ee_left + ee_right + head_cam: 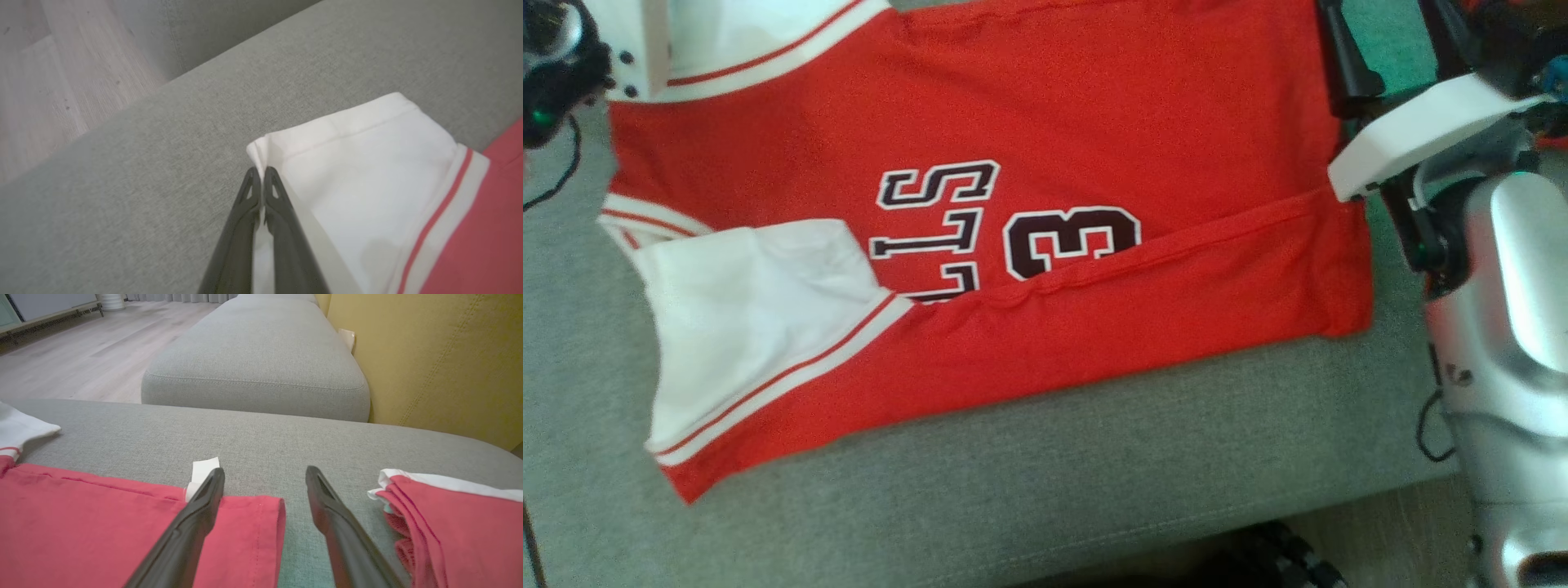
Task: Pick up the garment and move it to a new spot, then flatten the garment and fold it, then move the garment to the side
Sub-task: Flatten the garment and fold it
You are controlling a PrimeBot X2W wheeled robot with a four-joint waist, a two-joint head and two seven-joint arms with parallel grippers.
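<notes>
The garment (1094, 122), a red jersey with dark numbers and white sleeves, lies spread on a grey cushion (1013, 490), its near edge folded over. In the left wrist view my left gripper (259, 171) is shut on the corner of a white sleeve (367, 183), which puckers at the tips. My right gripper (265, 473) hangs open just above the red hem (245, 522). Its left finger is over the hem beside a small white tag (204, 467), and its right finger is over bare cushion. In the head view the right gripper (1396, 33) sits at the garment's far right edge.
Bunched red fabric with white trim (449, 522) lies right of the right gripper; I cannot tell whether it belongs to the garment. A second grey cushion (253, 355) and a yellow backrest (441, 355) lie beyond. Wooden floor (49, 81) borders the cushion. My silver body (1519, 327) stands at right.
</notes>
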